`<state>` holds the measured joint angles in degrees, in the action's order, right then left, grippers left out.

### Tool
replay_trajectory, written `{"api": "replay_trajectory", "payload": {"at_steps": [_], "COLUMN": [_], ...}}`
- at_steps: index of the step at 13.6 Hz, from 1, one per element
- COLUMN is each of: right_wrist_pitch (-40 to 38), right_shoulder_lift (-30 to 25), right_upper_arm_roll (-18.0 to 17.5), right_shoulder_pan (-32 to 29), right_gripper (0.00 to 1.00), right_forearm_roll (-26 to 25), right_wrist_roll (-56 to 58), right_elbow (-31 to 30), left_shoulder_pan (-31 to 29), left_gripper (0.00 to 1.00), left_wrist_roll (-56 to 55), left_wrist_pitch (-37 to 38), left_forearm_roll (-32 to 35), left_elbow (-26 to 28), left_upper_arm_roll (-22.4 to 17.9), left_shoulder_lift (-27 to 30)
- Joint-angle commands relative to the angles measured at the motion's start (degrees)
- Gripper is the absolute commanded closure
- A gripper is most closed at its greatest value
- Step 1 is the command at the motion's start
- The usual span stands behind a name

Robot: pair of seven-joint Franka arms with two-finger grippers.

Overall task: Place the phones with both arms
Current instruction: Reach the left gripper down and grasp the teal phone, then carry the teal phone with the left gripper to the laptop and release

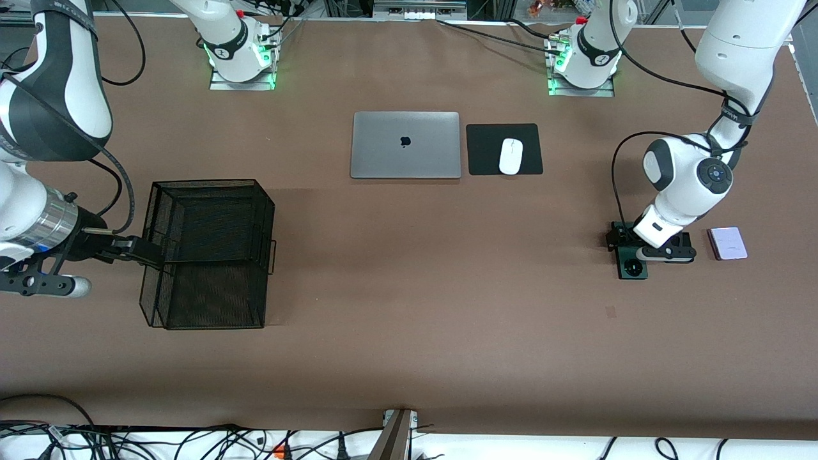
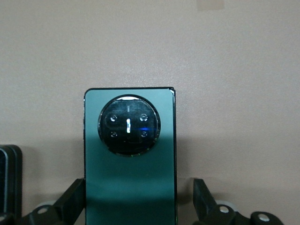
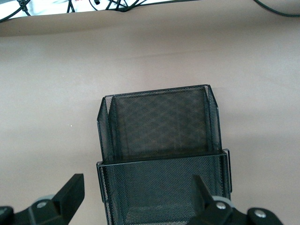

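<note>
While you watch the front view, your left gripper [image 1: 639,246] sits low at the right of the frame, fingers [image 2: 70,201] spread wide on either side of the dark-green phone [image 2: 129,159], gripping nothing. A lilac phone [image 1: 727,243] lies just beside it. At the left edge, your right gripper [image 1: 137,249] stands open at the mesh basket's [image 1: 211,252] wall, empty

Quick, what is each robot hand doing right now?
Left gripper: open, jaws either side of the green phone.
Right gripper: open over the mesh basket, holding nothing.
</note>
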<state>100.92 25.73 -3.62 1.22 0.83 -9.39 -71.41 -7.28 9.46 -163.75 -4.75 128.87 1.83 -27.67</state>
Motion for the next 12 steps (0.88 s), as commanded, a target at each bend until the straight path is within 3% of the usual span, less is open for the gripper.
{"api": "replay_trajectory", "payload": {"at_steps": [1, 4, 5, 7, 11, 12], "right_wrist_pitch": [-0.7, -0.7, -0.7, -0.7, -0.7, -0.7], "right_shoulder_lift": [-1.7, -1.8, -1.8, -1.8, -1.7, -1.8], "right_upper_arm_roll": [0.3, 0.3, 0.3, 0.3, 0.3, 0.3], "right_shoulder_pan": [-0.6, -0.6, -0.5, -0.6, -0.6, -0.6], "right_gripper": [0.0, 0.0, 0.0, 0.0, 0.0, 0.0], "right_forearm_roll": [0.7, 0.7, 0.7, 0.7, 0.7, 0.7], "right_wrist_roll": [1.3, 1.3, 1.3, 1.3, 1.3, 1.3], "right_elbow": [-1.4, -1.4, -1.4, -1.4, -1.4, -1.4], "left_shoulder_pan": [-0.5, -0.9, -1.4, -1.7, -1.6, -1.5], "left_gripper": [0.0, 0.0, 0.06, 0.27, 0.86, 0.89], "left_wrist_roll": [0.6, 0.6, 0.6, 0.4, -0.1, -0.2], "left_wrist_pitch": [-1.1, -2.4, -3.1, -3.2, -2.2, -0.5], "left_forearm_roll": [-1.5, -1.5, -1.5, -1.6, -1.6, -1.7], "left_elbow": [0.2, 0.2, 0.2, -0.1, -2.0, -2.8], "left_upper_arm_roll": [0.6, 0.6, 0.6, 0.6, 0.6, 0.6], "left_shoulder_lift": [-0.7, -2.1, -2.6, -3.3, -3.6, -3.5]}}
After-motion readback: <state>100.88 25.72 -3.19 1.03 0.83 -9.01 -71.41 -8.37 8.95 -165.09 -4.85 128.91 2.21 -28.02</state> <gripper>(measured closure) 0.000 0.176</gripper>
